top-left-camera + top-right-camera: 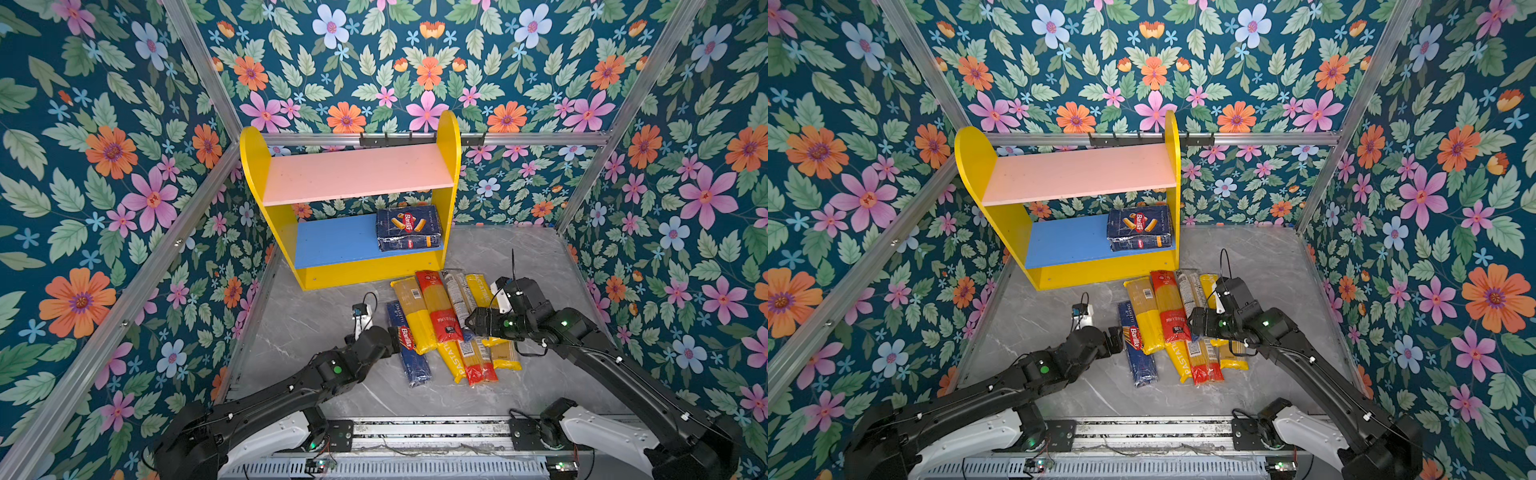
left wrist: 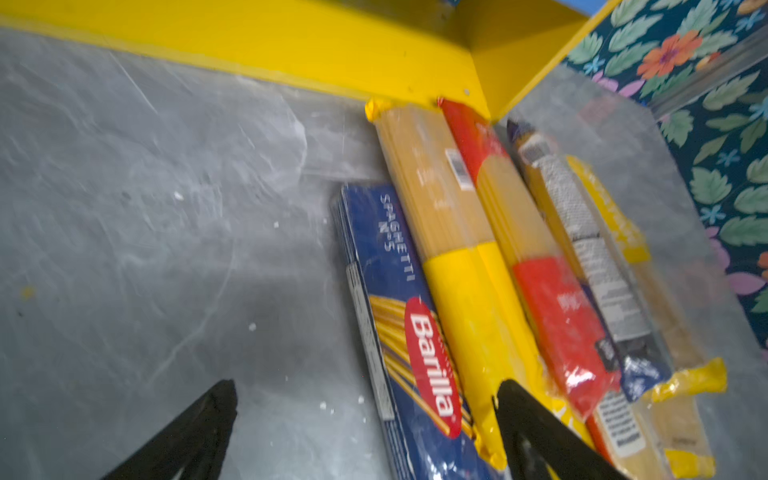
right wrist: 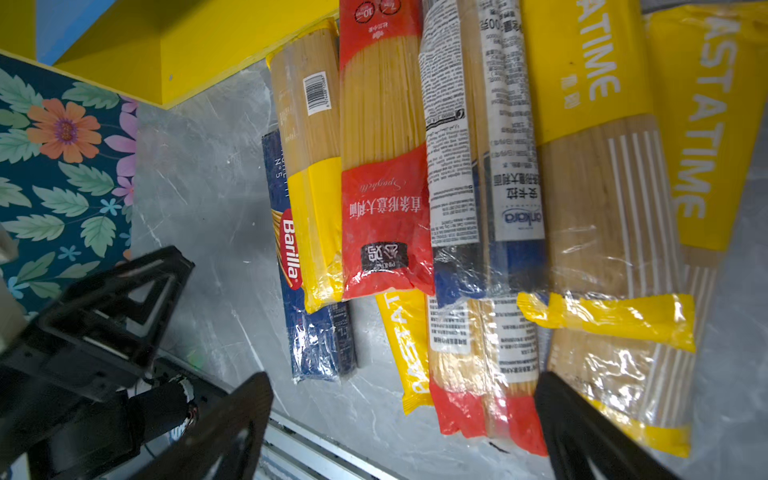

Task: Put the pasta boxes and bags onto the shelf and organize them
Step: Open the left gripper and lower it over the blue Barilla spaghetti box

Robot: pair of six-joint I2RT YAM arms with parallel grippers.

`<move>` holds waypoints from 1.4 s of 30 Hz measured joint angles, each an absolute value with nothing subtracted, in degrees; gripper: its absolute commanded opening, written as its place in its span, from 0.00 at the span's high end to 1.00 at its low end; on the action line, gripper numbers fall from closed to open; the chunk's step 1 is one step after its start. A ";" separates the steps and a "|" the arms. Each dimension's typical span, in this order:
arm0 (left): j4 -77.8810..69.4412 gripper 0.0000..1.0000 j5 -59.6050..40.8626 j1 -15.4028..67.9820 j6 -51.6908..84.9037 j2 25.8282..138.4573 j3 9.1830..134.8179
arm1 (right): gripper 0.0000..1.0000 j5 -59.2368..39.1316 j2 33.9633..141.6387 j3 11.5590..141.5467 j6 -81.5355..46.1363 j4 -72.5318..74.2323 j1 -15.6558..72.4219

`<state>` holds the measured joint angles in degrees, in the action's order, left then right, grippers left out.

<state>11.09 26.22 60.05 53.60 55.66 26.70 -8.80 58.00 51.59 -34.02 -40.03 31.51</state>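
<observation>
The shelf stands at the back, and the wide Barilla pasta box lies on the right of its blue lower board. The pink upper board carries nothing. In front of the shelf, the long narrow Barilla box lies on the table beside a pile of several spaghetti bags, yellow and red-and-clear, overlapping in two layers. My left gripper is open, low beside that box, one finger over the yellow bag. My right gripper hangs open above the pile.
The grey marble tabletop shows bare left of the long box. Floral walls with aluminium posts close in both sides and the back. A metal rail with both arm bases runs along the front edge.
</observation>
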 measured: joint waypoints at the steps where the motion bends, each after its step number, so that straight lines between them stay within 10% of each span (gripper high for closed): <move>1: 11.11 0.00 27.68 63.18 55.13 56.97 26.50 | 0.01 -8.82 57.10 50.81 -34.41 -40.03 31.68; 14: 10.85 0.00 35.81 79.55 66.28 76.86 33.19 | 0.01 -5.96 49.63 47.03 -37.04 -42.48 33.76; 31: 8.58 0.01 29.12 80.68 65.56 90.54 38.70 | 0.01 -6.52 50.52 44.75 -36.80 -40.27 33.80; 42: -1.80 0.21 29.65 73.95 64.27 84.40 28.01 | 0.01 -6.92 52.62 45.39 -35.88 -39.53 33.80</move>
<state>-1.80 29.65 73.95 64.27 84.40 28.01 -6.92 52.62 45.39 -35.88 -39.53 33.80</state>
